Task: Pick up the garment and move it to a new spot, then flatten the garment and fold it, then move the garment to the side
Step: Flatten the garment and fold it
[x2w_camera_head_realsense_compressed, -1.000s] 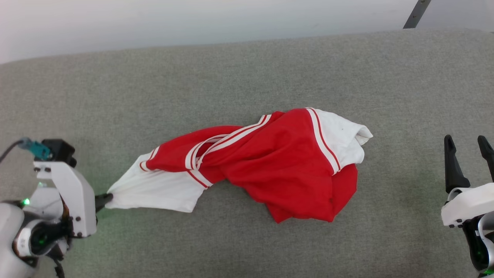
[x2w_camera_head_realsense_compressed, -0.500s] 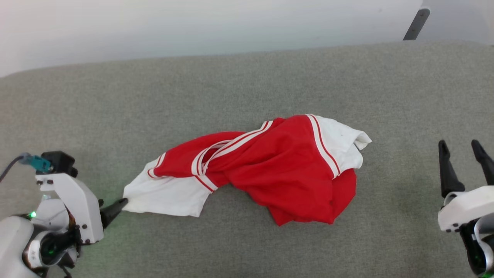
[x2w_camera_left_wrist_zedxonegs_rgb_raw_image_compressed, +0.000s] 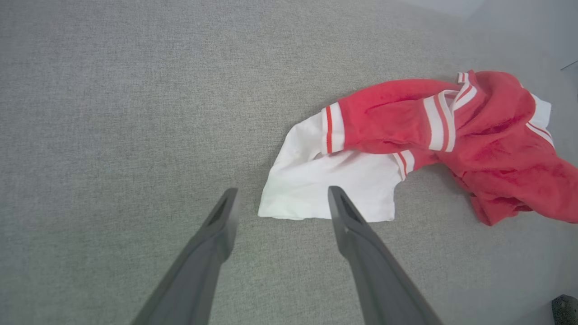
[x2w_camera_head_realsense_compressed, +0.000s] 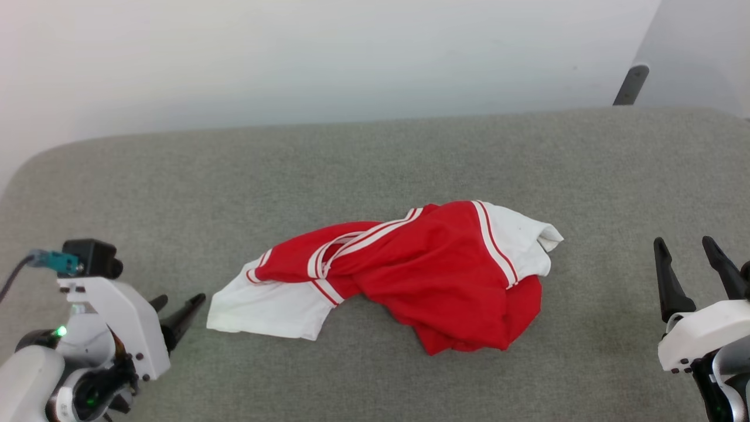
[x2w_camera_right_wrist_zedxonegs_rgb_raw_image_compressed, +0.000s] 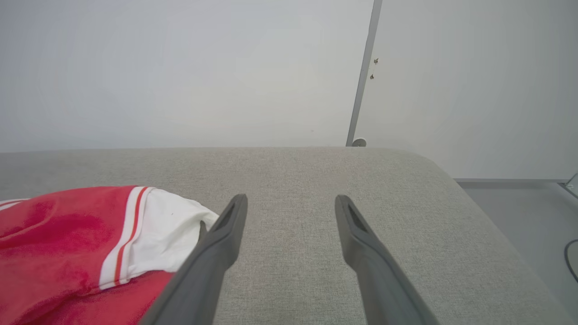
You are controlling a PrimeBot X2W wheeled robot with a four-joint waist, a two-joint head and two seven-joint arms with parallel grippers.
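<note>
- The left jaws sit at the lower left of the head view, spread apart and holding nothing. Their dark fingers (x2w_camera_head_realsense_compressed: 183, 318) point toward the garment.
- A teal connector (x2w_camera_head_realsense_compressed: 54, 261) with a cable sits on the left wrist, and a green light (x2w_camera_head_realsense_compressed: 60, 332) glows below it.
- In the head view the nearer fingertip is just beside the white sleeve (x2w_camera_head_realsense_compressed: 263, 308), with a sliver of grey counter (x2w_camera_head_realsense_compressed: 351, 164) between them.
- In the left wrist view the two fingers (x2w_camera_left_wrist_zedxonegs_rgb_raw_image_compressed: 216, 234) stand wide. One tip overlaps the near edge of that sleeve (x2w_camera_left_wrist_zedxonegs_rgb_raw_image_compressed: 325, 185); I cannot tell whether it touches.
- The garment (x2w_camera_head_realsense_compressed: 433, 275) lies crumpled near the middle of the counter. It is a red jersey with white sleeves and white-and-red striped trim, and its left sleeve is stretched out flat toward the left arm.
- The red body (x2w_camera_left_wrist_zedxonegs_rgb_raw_image_compressed: 451, 131) is bunched and twisted, with folds piled over one another. No lettering can be read.
- The other white sleeve (x2w_camera_head_realsense_compressed: 521, 240) sits on the right side of the heap, partly folded over the red cloth.
- In the right wrist view that sleeve (x2w_camera_right_wrist_zedxonegs_rgb_raw_image_compressed: 167, 234) lies to the left of, and partly behind, the near finger (x2w_camera_right_wrist_zedxonegs_rgb_raw_image_compressed: 226, 234).
- The right jaws, at the lower right of the head view, gape empty. Their fingers (x2w_camera_head_realsense_compressed: 668, 281) point up, well apart from the garment.
- A pale wall (x2w_camera_head_realsense_compressed: 293, 58) runs behind the counter, with a dark strut (x2w_camera_head_realsense_compressed: 630, 85) at the far right.
</note>
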